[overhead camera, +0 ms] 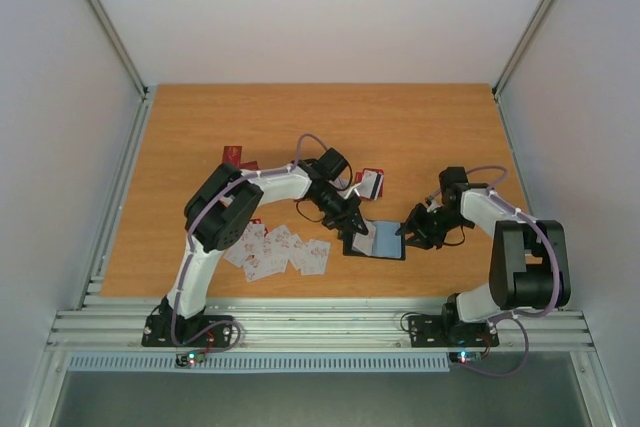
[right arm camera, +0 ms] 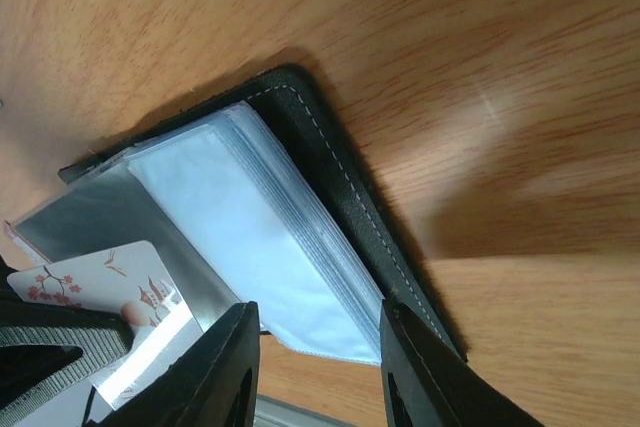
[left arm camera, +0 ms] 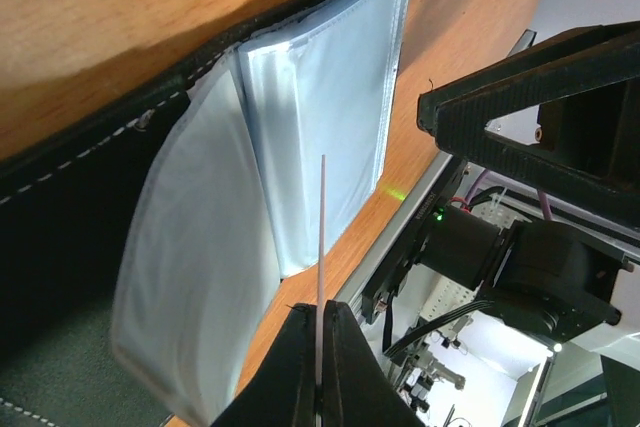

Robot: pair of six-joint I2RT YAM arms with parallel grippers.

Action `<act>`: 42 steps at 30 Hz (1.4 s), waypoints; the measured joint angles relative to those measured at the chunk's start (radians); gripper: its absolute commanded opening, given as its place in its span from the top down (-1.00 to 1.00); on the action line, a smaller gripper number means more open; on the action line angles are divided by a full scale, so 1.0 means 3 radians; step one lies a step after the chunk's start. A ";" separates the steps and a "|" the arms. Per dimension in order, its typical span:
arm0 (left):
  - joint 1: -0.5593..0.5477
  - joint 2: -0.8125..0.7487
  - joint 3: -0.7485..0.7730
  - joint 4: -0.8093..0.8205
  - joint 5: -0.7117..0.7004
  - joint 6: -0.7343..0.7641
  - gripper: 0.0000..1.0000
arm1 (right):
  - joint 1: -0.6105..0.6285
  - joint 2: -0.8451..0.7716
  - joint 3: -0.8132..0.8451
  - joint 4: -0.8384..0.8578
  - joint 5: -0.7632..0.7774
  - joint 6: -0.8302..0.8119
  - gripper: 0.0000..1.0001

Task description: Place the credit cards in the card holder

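Card holder (overhead camera: 375, 241) lies open on the table (overhead camera: 430, 127). The left pincer (left arm camera: 320, 322) is clamped on one card (left arm camera: 321, 237), edge-on above a sleeve, seemingly for sliding in. The right pincer (right arm camera: 318, 325), jaws apart, straddles its sleeves, probably steadying them. Spare cards (overhead camera: 275, 252) lie left of it.

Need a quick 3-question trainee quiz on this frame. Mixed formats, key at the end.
1. True or false: the left gripper is empty.
2. The card holder is: A) folded shut; B) open, with its clear sleeves exposed; C) buried under cards.
3. In the top view, where do most of the loose cards lie?

Key:
1. False. It pinches a card edge-on by the open sleeves.
2. B.
3. In a cluster near the table front edge, beside the left arm.
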 measured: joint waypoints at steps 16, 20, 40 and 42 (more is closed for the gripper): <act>-0.0043 0.0189 0.0200 -0.0287 -0.0017 0.0172 0.99 | 0.0000 0.0187 -0.0045 0.0145 -0.0075 -0.0013 0.42; -0.0047 0.0195 0.0209 -0.0296 -0.0017 0.0193 0.99 | 0.0000 0.0211 -0.0045 0.0154 -0.0081 -0.0015 0.46; -0.0047 0.0219 0.0234 -0.0212 -0.0015 0.0201 1.00 | -0.0031 0.0313 -0.0046 0.0165 -0.0170 -0.0064 0.53; -0.0047 0.0219 0.0234 -0.0174 -0.0014 0.0191 0.99 | -0.0033 0.0319 -0.0046 0.0167 -0.0182 -0.0067 0.53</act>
